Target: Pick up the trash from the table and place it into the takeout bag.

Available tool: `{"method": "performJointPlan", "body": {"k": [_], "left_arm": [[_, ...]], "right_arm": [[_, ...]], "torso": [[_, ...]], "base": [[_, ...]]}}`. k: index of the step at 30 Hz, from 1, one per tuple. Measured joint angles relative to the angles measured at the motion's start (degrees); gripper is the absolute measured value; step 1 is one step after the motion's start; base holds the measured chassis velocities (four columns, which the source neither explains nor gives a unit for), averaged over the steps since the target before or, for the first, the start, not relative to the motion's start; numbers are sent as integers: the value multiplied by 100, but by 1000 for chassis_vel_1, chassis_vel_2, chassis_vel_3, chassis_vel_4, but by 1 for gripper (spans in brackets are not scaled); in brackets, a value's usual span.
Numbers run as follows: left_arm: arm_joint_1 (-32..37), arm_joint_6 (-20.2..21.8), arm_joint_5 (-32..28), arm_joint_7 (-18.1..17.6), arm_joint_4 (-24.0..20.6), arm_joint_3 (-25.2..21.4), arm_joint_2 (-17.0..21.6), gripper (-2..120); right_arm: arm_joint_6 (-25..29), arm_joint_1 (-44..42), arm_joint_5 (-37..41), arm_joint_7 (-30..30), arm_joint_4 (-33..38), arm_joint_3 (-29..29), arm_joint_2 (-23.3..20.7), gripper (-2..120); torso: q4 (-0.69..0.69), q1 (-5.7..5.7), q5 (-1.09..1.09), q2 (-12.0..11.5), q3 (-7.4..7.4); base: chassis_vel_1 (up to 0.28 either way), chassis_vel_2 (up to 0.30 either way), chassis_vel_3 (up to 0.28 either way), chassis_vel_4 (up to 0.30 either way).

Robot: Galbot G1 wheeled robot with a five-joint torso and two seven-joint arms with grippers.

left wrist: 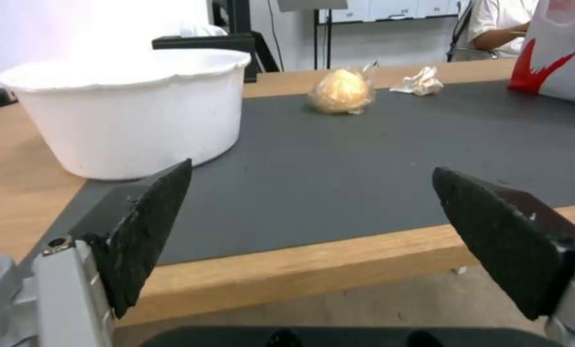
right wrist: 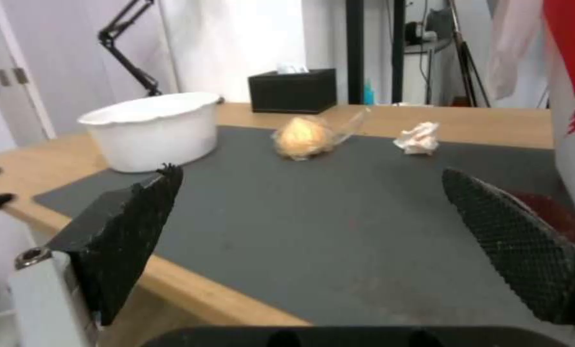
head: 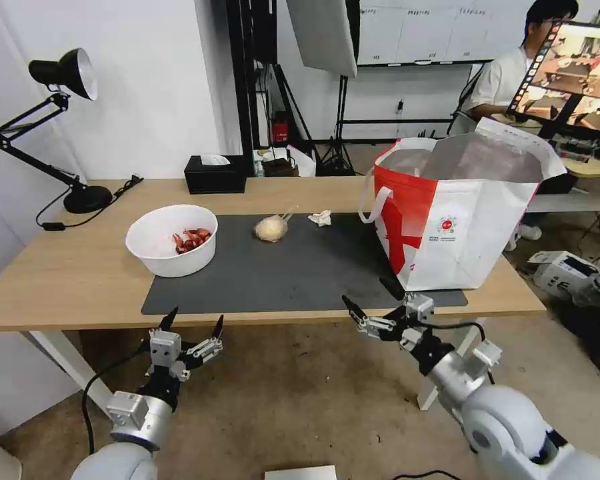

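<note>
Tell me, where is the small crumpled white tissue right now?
In the head view the small crumpled white tissue lies at the dark grey mat's far edge, between the beige plastic-wrapped ball and the red-and-white takeout bag.

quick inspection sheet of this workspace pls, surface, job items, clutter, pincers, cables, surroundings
surface: light-wood table with dark grey mat.
job's things: white bowl holding red shells, wrapped beige ball and crumpled tissue on the mat; takeout bag upright at the mat's right end, mouth open.
clutter: black tissue box, desk lamp.
grippers: left pincer and right pincer open, empty, at the near table edge.
cables: lamp cord on the table; cables on both arms.
surroundings: person seated behind the bag, a white box on the floor to the right.
</note>
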Motion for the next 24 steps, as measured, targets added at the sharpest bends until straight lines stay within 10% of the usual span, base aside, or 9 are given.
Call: {"method": "performJointPlan", "body": {"k": [24], "left_arm": [[-48, 19, -30, -17, 231, -25, 95, 100]], "right_arm": [[-1034, 4584, 595, 2902, -2601, -3222, 1293, 100]], "torso": [[1, 0, -3, 0, 0]], "base": [[0, 0, 0, 0]]}}
